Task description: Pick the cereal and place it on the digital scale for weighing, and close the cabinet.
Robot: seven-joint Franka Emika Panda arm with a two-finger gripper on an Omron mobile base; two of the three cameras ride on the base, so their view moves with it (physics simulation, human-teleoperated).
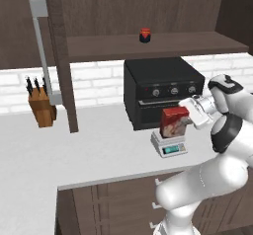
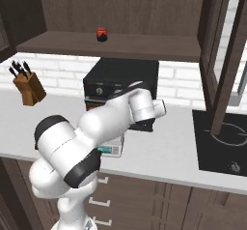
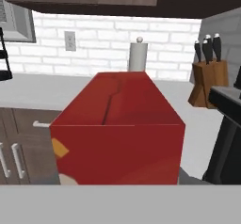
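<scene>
While two-finger gripper (image 1: 184,116) clamps red rectangular cereal box (image 1: 175,122) over white square digital scale (image 1: 169,144), release remains; dark brown glass-doored cabinet (image 2: 219,55) open.

A white brick wall (image 1: 99,83) backs the pale grey counter (image 1: 74,150), with dark brown wooden drawers (image 2: 159,200) below and a wooden knife block (image 1: 42,108).

1. The digital scale (image 1: 169,144) sits on the counter (image 1: 94,150), just in front of the oven (image 1: 160,91).
2. The cereal (image 1: 175,122) stands on the scale.
3. The knife block (image 1: 42,108) stands well left of the oven.
4. A small jar (image 1: 145,35) sits on the shelf (image 1: 197,44) above the oven.
</scene>
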